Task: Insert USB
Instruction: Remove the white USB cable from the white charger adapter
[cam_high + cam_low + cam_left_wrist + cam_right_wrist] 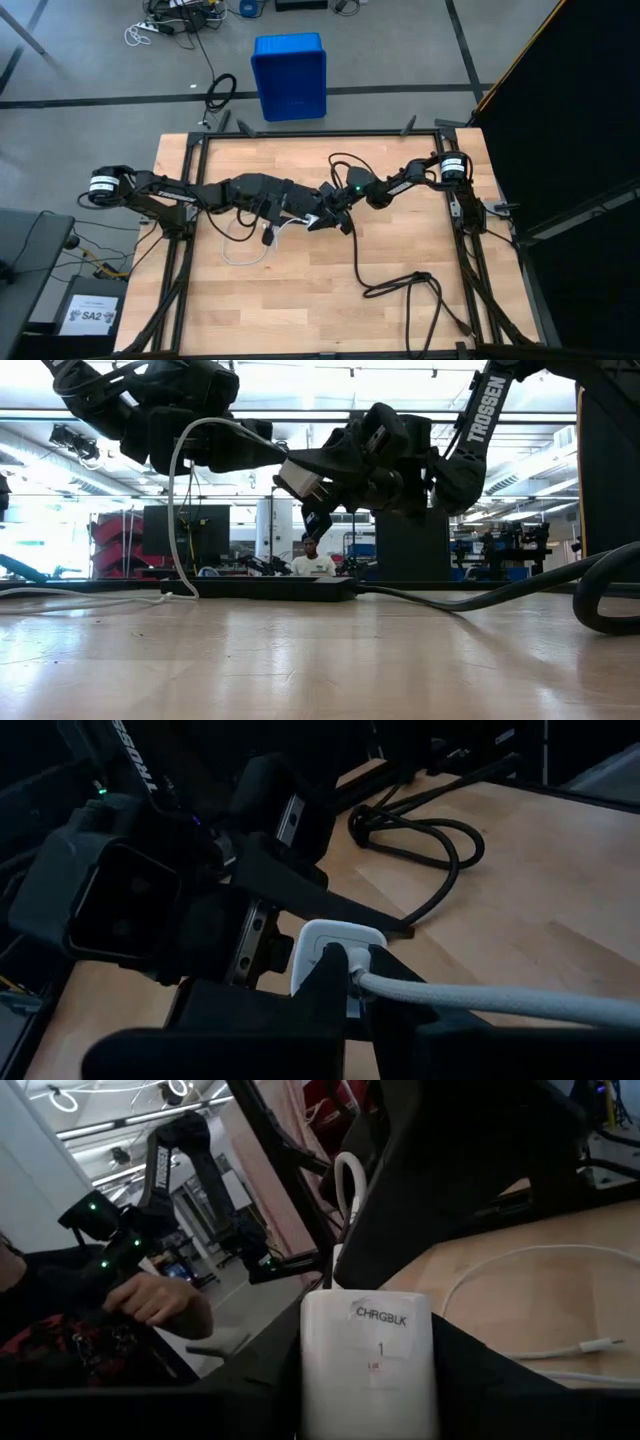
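- The right hand (368, 1410) holds the white charger block (368, 1365) clamped between its fingers, raised above the counter (400, 320) near its middle.
- The left hand (345, 1010) grips the plug end of the white USB cable (480, 1000) right at the block's face; the plug looks at or just inside the port, though how deep it sits cannot be told.
- To seat it well, I would keep the plug square to the port, push straight along the cable's axis, and let the right hand brace the block against the push.
- The cable's remaining length trails down onto the counter, beside the black power strip (270, 588).
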Available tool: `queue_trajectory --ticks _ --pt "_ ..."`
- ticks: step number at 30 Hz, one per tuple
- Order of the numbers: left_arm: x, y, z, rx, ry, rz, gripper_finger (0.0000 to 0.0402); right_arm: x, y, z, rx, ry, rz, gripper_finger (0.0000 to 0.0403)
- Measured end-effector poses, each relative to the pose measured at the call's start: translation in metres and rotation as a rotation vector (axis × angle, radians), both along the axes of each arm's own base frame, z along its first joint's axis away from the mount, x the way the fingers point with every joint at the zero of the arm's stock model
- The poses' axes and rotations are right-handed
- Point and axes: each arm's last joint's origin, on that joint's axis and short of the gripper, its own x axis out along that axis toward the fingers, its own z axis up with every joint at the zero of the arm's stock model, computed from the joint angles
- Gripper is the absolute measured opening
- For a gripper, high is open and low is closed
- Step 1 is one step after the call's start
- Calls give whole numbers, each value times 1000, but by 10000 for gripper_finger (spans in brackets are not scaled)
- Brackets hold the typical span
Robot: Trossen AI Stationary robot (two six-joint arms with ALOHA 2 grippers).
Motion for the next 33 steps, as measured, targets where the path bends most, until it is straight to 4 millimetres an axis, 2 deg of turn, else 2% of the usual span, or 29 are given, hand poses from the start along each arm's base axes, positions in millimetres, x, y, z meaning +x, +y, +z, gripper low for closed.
queue_trajectory --ticks 15,27,33 --pt "-1 1 -4 0 49 13 1 0 -2 -6 -4 62 -9 117" --pt "-14 0 8 21 60 22 1 -1 -4 -15 -12 125 -10 117" --pt "-16 0 4 9 109 34 1 -2 -9 -15 -5 131 -24 117"
